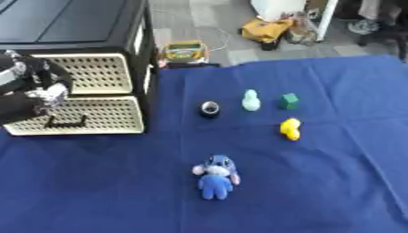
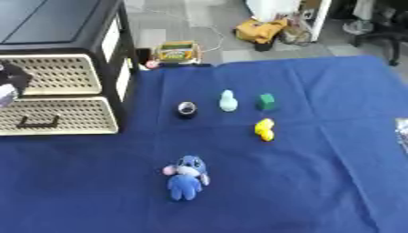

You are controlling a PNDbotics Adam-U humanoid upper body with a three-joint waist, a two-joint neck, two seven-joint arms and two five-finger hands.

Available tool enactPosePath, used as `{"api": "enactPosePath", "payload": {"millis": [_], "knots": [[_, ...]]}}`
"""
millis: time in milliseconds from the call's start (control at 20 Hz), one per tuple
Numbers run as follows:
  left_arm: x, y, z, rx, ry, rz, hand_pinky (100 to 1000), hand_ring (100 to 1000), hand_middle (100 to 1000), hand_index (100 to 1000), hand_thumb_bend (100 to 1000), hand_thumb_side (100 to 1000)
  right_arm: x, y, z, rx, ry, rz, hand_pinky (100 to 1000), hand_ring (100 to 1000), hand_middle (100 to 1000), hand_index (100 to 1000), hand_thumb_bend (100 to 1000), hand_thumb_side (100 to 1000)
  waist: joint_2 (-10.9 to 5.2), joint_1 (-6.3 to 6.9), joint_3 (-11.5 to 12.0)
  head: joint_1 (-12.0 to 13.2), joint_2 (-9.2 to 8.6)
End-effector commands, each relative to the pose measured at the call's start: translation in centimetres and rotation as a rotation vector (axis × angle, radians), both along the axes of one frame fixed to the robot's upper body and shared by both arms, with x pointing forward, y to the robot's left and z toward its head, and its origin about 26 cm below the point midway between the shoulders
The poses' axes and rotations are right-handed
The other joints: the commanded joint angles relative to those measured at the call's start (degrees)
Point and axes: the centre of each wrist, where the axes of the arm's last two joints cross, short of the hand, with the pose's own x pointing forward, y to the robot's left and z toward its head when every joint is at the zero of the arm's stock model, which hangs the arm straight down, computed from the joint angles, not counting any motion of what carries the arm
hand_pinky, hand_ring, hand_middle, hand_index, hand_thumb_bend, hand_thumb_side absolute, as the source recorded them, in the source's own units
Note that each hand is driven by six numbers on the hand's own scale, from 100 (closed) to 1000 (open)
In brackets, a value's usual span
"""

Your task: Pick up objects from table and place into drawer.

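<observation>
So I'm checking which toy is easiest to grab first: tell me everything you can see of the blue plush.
The blue plush toy looks soft and fuzzy, with a darker blue body, a paler face and pinkish patches at the sides of its head. It lies flat on the blue tablecloth, head toward the far side and legs toward the robot. It is the item closest to the robot, apart from the others. Nothing touches it but the cloth, and no hand is near it.

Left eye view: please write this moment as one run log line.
left hand in air in front of cream perforated drawers | blue plush toy on blue cloth | right hand unseen
</observation>
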Motion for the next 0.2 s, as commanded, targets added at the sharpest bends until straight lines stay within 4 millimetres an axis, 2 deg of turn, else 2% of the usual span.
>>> {"api": "enactPosePath", "payload": {"millis": [50, 150, 200], "knots": [[-0.96, 0.47, 1.4, -0.046, -0.068, -0.071, 557, 468, 529, 809, 100, 1000, -0.39, -0.03, 0.97, -0.006, -0.022, 0.001, 493, 624, 591, 760, 282, 899, -1.28, -0.23, 0.16, -0.56, -0.06], [-0.99, 0.6, 1.42, -0.062, -0.074, -0.084, 557, 468, 529, 809, 100, 1000, -0.39, -0.02, 0.99, -0.007, -0.02, 0.001, 493, 624, 591, 760, 282, 899, -1.35, -0.26, 0.19, -0.57, -0.03], [-1.0, 0.62, 1.44, -0.067, -0.077, -0.087, 606, 480, 540, 839, 100, 1000, -0.38, -0.02, 1.0, -0.007, -0.02, 0.001, 501, 630, 599, 766, 274, 915, -1.39, -0.29, 0.22, -0.57, -0.02]]}}
